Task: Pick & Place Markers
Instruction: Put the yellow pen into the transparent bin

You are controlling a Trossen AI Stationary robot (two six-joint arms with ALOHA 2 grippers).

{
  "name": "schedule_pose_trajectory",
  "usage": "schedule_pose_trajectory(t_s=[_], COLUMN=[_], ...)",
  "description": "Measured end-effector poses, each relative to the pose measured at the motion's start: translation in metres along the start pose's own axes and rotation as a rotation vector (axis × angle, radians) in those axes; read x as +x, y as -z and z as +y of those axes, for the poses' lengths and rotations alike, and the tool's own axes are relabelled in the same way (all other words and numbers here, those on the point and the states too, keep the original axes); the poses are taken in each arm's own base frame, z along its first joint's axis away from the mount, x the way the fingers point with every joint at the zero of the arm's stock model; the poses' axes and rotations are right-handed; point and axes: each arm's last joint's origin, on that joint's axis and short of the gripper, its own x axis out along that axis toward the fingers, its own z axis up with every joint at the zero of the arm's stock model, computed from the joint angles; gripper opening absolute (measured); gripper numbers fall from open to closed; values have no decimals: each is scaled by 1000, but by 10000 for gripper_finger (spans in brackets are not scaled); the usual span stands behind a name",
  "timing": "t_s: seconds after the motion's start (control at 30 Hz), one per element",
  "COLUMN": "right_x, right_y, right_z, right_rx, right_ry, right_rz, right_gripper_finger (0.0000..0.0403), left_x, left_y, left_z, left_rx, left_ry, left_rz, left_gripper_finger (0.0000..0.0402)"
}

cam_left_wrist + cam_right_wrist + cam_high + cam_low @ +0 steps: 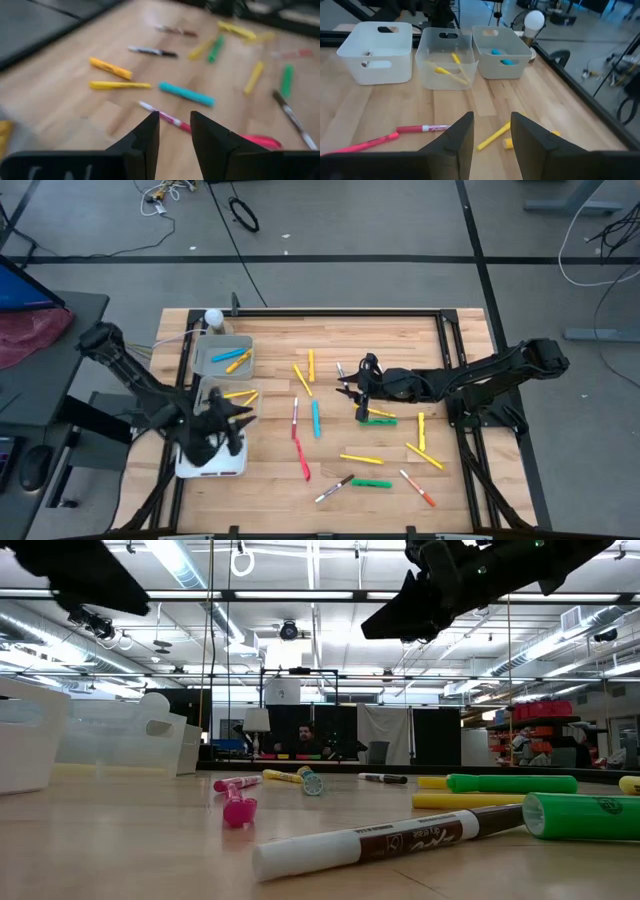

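Observation:
Many markers lie scattered flat on the wooden table (270,480): yellow (302,378), teal (316,418), red (303,463), green (378,421) and a white-and-brown one (390,840). Others lie in the bins: blue and yellow in the grey bin (222,358), yellow in the clear bin (445,62). My left gripper (175,130) hangs open above the bins at the table's left (243,418), pointing toward the scattered markers. My right gripper (492,132) hovers open above the table's middle (348,390), pointing toward the bins. Neither has anything between its fingers.
Three bins stand in a row along the table's left side: grey at the far end, clear in the middle, white (212,460) nearest. A white bulb-like object (213,318) stands beyond the grey bin. Black rails (450,350) frame the table.

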Motion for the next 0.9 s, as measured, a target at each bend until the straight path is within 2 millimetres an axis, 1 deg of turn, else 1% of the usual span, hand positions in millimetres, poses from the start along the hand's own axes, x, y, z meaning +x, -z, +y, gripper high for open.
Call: schedule_pose_trajectory(t_s=[0.1, 0.17, 0.33, 0.47, 0.6, 0.67, 0.77, 0.9], right_x=[0, 0, -3, -11, -22, -28, -40, -57], right_y=[3, 5, 17, 29, 32, 34, 38, 49], right_z=[0, 0, 5, 20, 44, 57, 74, 90], right_rx=[19, 37, 110, 158, 229, 287, 388, 569], right_ry=[0, 2, -3, -55, -247, -335, -419, -450], right_rz=[29, 54, 174, 289, 358, 397, 485, 701], right_gripper_finger=[130, 135, 157, 168, 169, 169, 169, 159], left_x=[15, 25, 51, 70, 89, 101, 121, 151], left_y=[-13, -23, -46, -64, -77, -80, -76, -63], left_z=[-3, -2, 12, 30, 44, 48, 52, 51], left_rx=[61, 122, 240, 269, 285, 274, 270, 290], left_ry=[82, 118, 198, 260, 270, 263, 231, 199], left_rz=[57, 56, 60, 32, -19, -27, 4, 53], left_gripper_finger=[101, 92, 69, 57, 57, 59, 61, 62])
